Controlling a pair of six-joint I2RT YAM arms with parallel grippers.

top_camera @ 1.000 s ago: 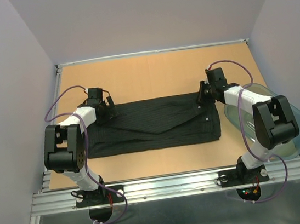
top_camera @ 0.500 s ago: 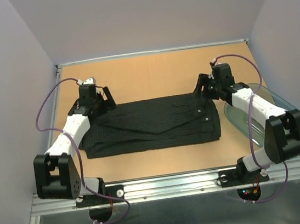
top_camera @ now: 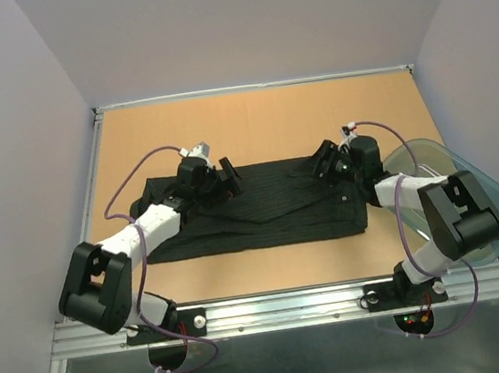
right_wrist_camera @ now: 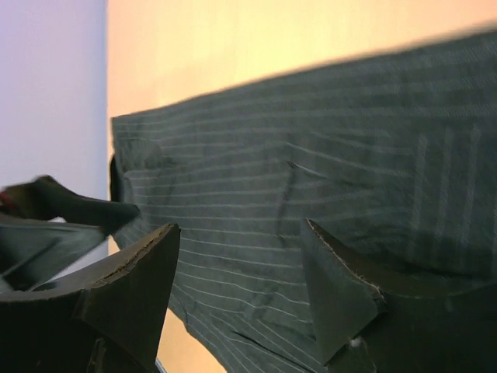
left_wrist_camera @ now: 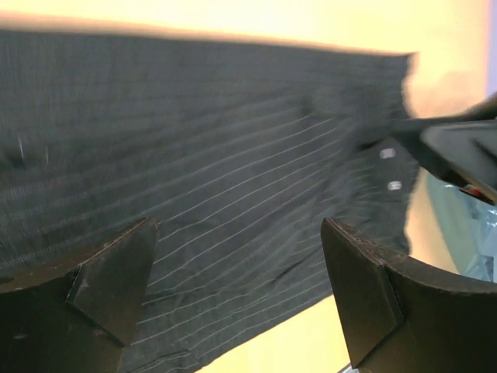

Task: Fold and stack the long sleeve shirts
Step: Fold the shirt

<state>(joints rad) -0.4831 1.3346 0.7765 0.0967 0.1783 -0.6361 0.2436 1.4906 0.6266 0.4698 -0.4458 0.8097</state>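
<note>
One long sleeve shirt (top_camera: 271,213), black with pale pinstripes, lies folded into a long flat band across the table. My left gripper (top_camera: 227,176) hovers over its upper left part, open, with only cloth (left_wrist_camera: 233,186) showing below the fingers (left_wrist_camera: 116,284). My right gripper (top_camera: 322,160) hovers over the upper right part, open too, and nothing sits between its fingers (right_wrist_camera: 342,291). The striped shirt (right_wrist_camera: 311,194) fills the right wrist view. Two white buttons (left_wrist_camera: 390,169) show near the shirt's right end. Each wrist view catches the other gripper at its edge.
A clear plastic bin (top_camera: 496,209) stands at the table's right edge, close to the right arm. Bare wood table (top_camera: 259,121) lies behind the shirt and a strip (top_camera: 270,271) runs in front. Grey walls close in both sides.
Both grippers have swung inward from the shirt's two far corners to hang over its upper edge. The right jaws have opened; the left stayed open.
</note>
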